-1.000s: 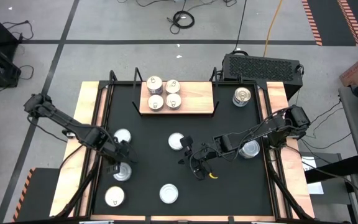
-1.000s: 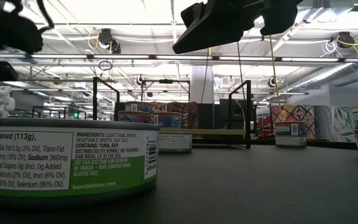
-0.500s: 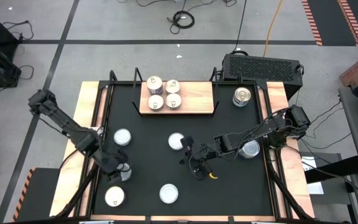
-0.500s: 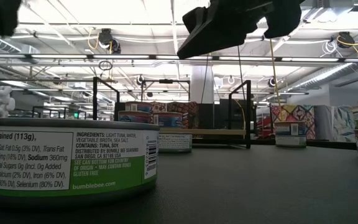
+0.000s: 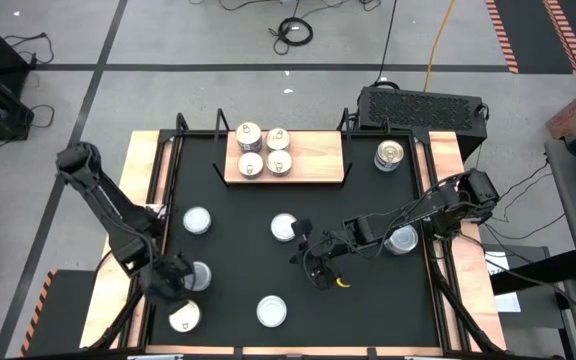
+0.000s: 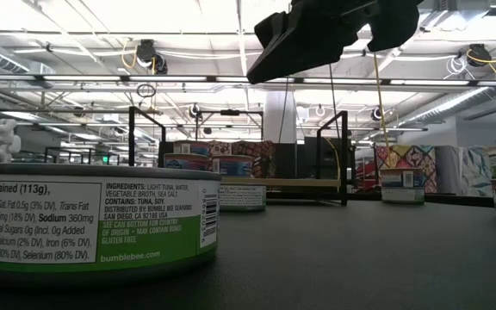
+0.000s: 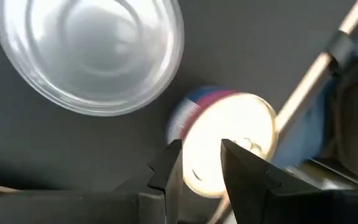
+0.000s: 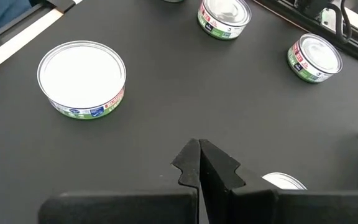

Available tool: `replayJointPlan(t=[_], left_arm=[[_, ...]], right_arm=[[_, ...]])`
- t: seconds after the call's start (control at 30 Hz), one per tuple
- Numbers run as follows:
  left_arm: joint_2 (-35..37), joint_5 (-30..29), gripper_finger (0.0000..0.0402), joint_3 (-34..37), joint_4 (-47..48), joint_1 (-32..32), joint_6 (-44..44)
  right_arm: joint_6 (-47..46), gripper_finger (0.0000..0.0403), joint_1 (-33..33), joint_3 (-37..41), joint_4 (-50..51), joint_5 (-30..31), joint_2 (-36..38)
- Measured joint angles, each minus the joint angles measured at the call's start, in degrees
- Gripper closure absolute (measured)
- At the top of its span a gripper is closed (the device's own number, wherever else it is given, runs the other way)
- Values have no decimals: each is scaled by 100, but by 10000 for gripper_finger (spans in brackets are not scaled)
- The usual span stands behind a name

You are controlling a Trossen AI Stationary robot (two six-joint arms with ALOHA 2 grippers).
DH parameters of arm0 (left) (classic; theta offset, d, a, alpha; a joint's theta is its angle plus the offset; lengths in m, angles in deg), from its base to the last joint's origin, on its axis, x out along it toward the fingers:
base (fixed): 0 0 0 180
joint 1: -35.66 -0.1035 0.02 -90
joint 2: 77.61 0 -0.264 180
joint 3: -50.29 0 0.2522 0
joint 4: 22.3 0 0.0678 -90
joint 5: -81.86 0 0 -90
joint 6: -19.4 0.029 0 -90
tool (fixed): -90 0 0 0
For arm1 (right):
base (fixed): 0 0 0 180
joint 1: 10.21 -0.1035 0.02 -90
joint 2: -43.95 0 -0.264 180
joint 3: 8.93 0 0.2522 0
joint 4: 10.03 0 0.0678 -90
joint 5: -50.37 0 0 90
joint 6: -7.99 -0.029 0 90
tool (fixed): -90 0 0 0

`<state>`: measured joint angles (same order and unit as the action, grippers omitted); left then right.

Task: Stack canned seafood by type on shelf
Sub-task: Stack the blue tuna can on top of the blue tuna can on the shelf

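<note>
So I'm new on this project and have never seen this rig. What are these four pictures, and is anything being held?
It is a two-armed robot at a black table. One picture looks straight down from above, one looks level across the tabletop, and two come from cameras on the arms' wrists. Round seafood tins lie scattered on the table, and four already sit on the wooden shelf at the far edge. The left hand hovers, fingers apart, over a white-topped tin near the front left corner, gripping nothing. The right hand is shut and empty, mid-table. The big label in the level picture is just a tin right by that camera.
</note>
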<state>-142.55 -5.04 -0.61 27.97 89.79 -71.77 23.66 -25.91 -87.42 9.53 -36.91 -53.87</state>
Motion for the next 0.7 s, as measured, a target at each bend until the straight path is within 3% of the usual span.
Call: replayJointPlan(t=[0.27,0.7], left_arm=[[-362,394,292,4,47,0,43],[-482,411,292,7,-11,-4,358]], right_arm=[[0,403,0,0,-48,-1,0],[0,403,1,0,-41,-2,0]])
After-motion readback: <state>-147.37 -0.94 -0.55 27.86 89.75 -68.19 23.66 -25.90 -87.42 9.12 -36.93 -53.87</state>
